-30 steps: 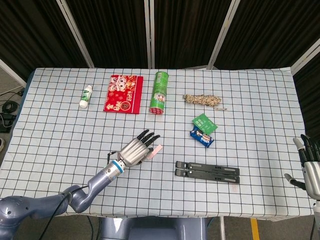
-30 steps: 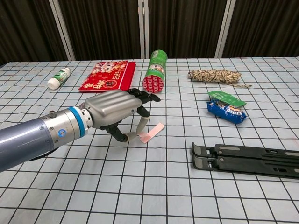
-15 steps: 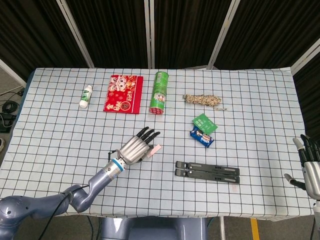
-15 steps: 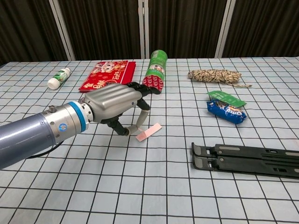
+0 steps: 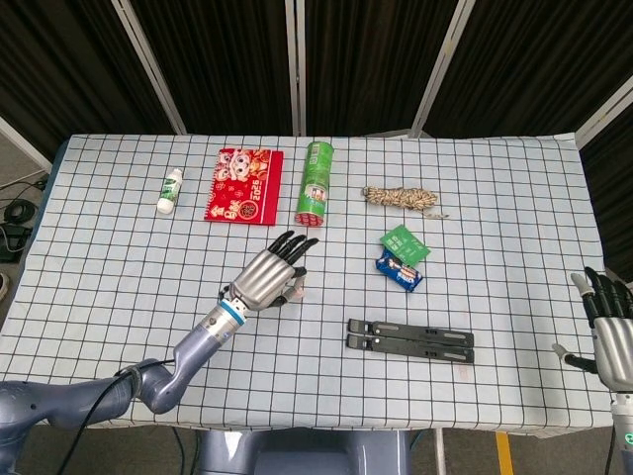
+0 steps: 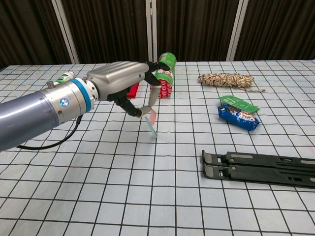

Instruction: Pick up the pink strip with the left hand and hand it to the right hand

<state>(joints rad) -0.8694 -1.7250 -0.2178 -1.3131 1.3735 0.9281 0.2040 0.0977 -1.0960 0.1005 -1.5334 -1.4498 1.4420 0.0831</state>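
Observation:
My left hand point(image 6: 125, 81) hangs above the checked tablecloth, left of centre, and pinches the pink strip point(image 6: 151, 120) between thumb and a finger. The strip dangles from the pinch, tilted, with its lower end just over the cloth. In the head view the left hand point(image 5: 269, 277) covers nearly all of the strip. My right hand point(image 5: 611, 332) shows only in the head view, at the table's far right edge, fingers apart and holding nothing.
A green can point(image 6: 166, 66), a red packet point(image 5: 244, 199) and a white bottle point(image 6: 61, 81) lie behind the left hand. A rope bundle point(image 6: 226, 79), a green packet point(image 6: 237, 103) and a blue packet point(image 6: 238, 118) lie to the right. A black folding stand point(image 6: 261, 168) lies at the front right.
The left hand has risen from the cloth with the pink strip, which lay flat before and now hangs from the pinch. The right hand has shifted slightly.

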